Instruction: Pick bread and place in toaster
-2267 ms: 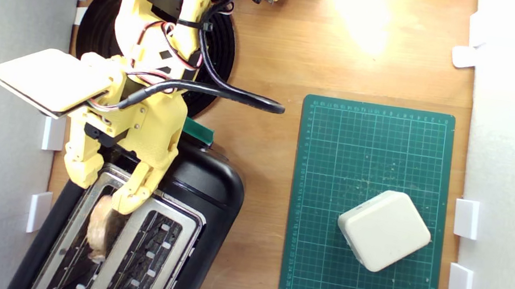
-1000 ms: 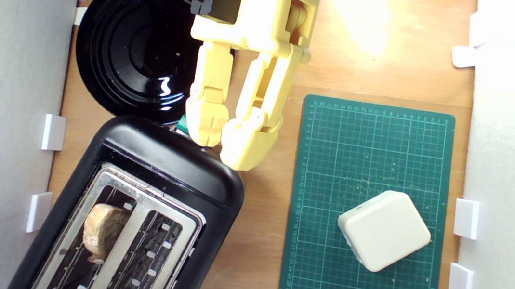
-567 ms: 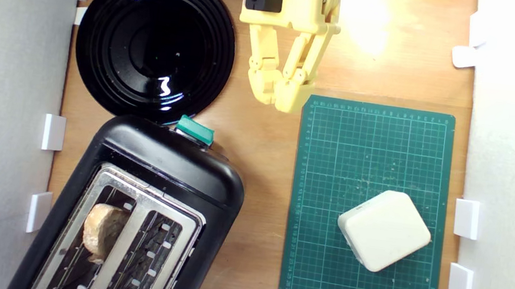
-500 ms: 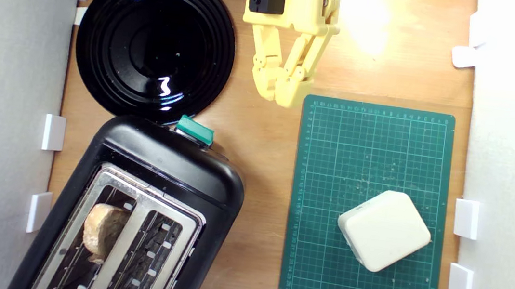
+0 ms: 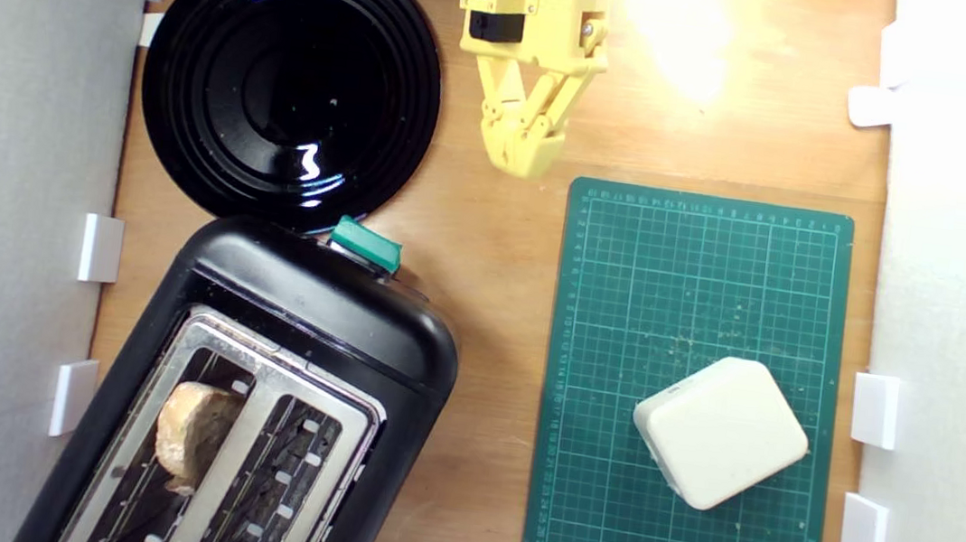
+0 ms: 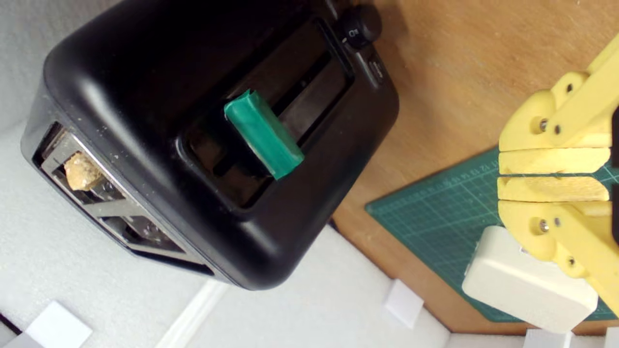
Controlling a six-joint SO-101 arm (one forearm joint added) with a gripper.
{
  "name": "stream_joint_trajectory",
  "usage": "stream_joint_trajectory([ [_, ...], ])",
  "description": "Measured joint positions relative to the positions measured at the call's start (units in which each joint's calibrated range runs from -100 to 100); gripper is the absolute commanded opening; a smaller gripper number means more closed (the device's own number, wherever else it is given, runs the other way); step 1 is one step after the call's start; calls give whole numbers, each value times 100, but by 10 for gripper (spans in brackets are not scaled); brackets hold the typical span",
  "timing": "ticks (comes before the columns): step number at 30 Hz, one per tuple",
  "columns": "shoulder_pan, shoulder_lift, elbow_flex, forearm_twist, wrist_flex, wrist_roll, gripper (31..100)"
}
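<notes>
Bread (image 5: 190,433) sits upright in my toaster (image 5: 269,392) slot, well apart from the tool (image 5: 521,159), pressed together, empty.

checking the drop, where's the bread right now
In the exterior view the bread stands in the toaster's left slot, at lower left, far from the gripper.

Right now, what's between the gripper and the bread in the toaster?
In the exterior view, bare wooden table, then the toaster's black end with its green lever, lie between the gripper and the bread.
</notes>
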Motion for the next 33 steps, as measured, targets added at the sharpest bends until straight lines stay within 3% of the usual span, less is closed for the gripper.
stream_joint_trajectory([
  [4, 211, -176, 185, 0, 0, -145, 309],
  [18, 247, -193, 1415, 311, 0, -160, 309],
  [33, 256, -185, 1905, 311, 0, -160, 309],
])
